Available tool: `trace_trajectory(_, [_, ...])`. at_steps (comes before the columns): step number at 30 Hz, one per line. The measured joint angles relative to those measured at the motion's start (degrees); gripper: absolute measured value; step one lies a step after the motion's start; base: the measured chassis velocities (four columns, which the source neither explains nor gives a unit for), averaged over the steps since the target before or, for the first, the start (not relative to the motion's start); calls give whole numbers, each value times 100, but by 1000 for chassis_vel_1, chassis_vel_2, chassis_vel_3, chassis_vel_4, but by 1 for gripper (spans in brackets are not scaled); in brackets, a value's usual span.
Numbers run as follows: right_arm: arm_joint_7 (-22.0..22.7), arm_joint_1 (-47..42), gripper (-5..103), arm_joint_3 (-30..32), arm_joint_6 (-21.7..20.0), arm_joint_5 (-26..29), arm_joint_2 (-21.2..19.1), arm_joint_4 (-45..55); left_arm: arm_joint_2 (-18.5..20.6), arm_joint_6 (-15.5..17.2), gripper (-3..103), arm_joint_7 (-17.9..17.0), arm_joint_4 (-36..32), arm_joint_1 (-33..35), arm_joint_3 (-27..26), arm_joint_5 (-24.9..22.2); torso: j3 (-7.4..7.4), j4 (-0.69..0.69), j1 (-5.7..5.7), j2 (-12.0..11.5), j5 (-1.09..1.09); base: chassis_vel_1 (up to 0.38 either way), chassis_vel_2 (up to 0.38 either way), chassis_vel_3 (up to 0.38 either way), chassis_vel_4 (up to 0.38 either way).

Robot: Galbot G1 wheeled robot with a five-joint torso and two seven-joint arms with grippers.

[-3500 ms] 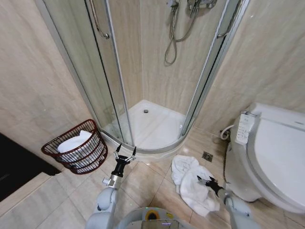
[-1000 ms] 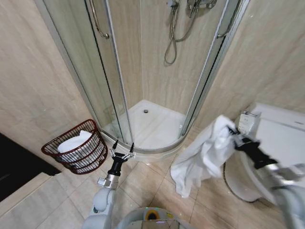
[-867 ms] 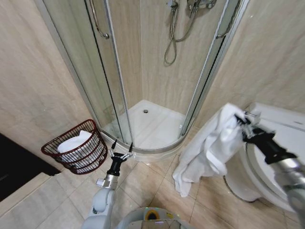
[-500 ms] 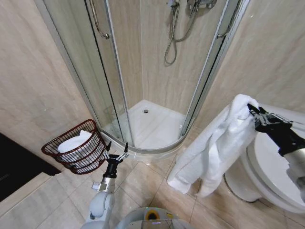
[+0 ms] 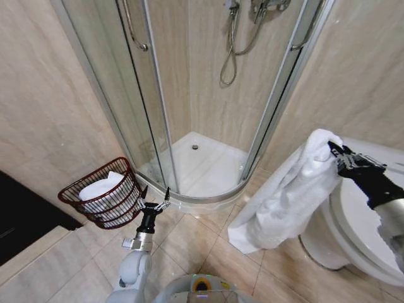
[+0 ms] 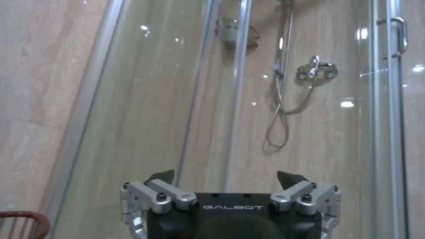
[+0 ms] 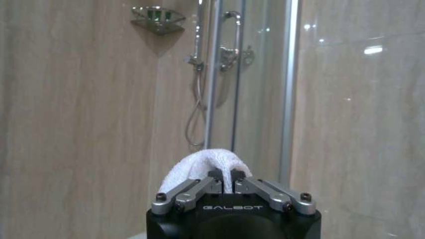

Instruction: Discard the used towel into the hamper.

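A white towel (image 5: pixel 290 192) hangs in the air at the right, lifted clear of the tiled floor. My right gripper (image 5: pixel 334 154) is shut on its top fold, which also shows as the towel (image 7: pixel 202 169) pinched between the fingers (image 7: pixel 216 175) in the right wrist view. The hamper (image 5: pixel 104 201), a dark reddish-brown wire basket holding white cloth, stands on the floor at the left against the wall. My left gripper (image 5: pixel 155 197) is open, low beside the hamper's right side, pointing up; the left gripper (image 6: pixel 226 180) holds nothing.
The curved glass shower enclosure (image 5: pixel 208 132) fills the corner ahead, its raised base (image 5: pixel 202 196) between hamper and towel. A white toilet (image 5: pixel 360 221) stands at the right, just behind my right arm. A dark step (image 5: pixel 25 214) lies at the far left.
The towel went from lying on the floor to hanging from my raised right gripper. In the last half second its lower end swung up and the view shifted slightly. The left arm barely moved.
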Motion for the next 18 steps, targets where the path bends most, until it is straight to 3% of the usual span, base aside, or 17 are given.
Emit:
trace_trajectory(6, [-50, 24, 5, -43, -2, -10, 12, -5, 27, -10, 100, 7, 26, -18, -24, -39, -13, 0, 0, -11, 0, 64, 65, 68, 56])
trace_trajectory(18, [-601, 83, 5, -10, 46, 74, 18, -9, -58, -29, 100, 25, 108, -26, -21, -48, -13, 1, 0, -12, 0, 105, 106, 117, 104])
